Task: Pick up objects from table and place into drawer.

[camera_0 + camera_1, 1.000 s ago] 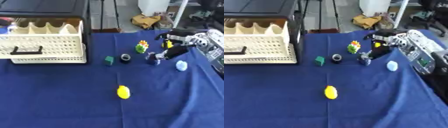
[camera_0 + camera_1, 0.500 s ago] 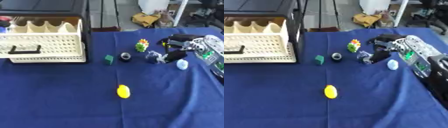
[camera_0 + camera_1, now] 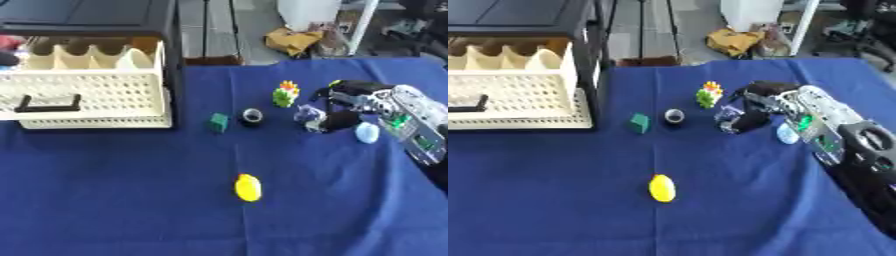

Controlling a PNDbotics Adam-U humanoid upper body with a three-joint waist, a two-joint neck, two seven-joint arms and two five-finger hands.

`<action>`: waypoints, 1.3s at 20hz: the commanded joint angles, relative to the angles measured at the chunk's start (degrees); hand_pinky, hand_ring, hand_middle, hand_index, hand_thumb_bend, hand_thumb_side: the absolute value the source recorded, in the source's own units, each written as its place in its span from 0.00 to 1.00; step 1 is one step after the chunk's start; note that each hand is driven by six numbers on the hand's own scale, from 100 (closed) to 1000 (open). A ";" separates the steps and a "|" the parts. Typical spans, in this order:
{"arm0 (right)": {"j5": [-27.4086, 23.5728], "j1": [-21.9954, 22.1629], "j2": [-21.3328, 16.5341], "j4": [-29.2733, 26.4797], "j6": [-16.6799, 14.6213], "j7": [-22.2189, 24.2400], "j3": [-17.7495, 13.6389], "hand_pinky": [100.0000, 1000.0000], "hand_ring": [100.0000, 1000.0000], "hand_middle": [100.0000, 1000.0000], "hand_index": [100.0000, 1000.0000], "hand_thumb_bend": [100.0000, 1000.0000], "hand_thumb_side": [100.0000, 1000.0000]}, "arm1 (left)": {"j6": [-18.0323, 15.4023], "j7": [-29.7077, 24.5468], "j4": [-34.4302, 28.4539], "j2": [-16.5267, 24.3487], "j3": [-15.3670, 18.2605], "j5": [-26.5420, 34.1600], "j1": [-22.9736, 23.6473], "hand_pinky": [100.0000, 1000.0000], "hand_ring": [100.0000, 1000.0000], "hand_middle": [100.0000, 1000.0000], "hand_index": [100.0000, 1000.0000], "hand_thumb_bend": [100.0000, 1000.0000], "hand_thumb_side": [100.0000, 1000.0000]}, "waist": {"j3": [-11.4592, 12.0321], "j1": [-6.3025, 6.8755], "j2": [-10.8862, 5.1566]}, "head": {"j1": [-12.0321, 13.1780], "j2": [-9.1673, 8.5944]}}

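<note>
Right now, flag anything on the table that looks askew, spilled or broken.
Nothing stands out. The drawer is pulled open at the left, and the yellow piece, green block, dark ring and spiky toy lie apart on the blue cloth. The right hand reaches toward a small pale object.

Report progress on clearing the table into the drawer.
Done: nothing that shows. In hand: nothing yet; the right hand reaches for a small bluish object. Left: the yellow object, green block, dark round piece, green-and-orange toy and pale blue object, for the white drawer.
</note>
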 commanded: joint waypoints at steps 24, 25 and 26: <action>3.24 -1.13 -0.67 5.42 1.13 -5.37 -3.97 0.71 0.85 0.42 0.92 0.30 0.75 | -1.03 -1.32 -0.74 -0.27 -0.58 -0.59 -1.26 0.58 0.76 0.72 0.88 0.00 1.00 | 1.70 0.68 1.55 | -2.13 -3.51; 3.42 -1.09 -0.69 5.64 1.17 -5.55 -4.11 0.71 0.84 0.42 0.92 0.30 0.76 | -1.08 -1.36 -0.74 -0.29 -0.60 -0.66 -1.27 0.58 0.76 0.72 0.88 0.00 1.00 | 1.85 0.69 1.70 | -2.26 -3.67; 3.54 -1.05 -0.71 5.82 1.18 -5.72 -4.25 0.71 0.84 0.42 0.92 0.30 0.75 | -1.12 -1.38 -0.74 -0.32 -0.60 -0.72 -1.30 0.57 0.76 0.72 0.88 0.00 1.00 | 1.98 0.69 1.86 | -2.36 -3.82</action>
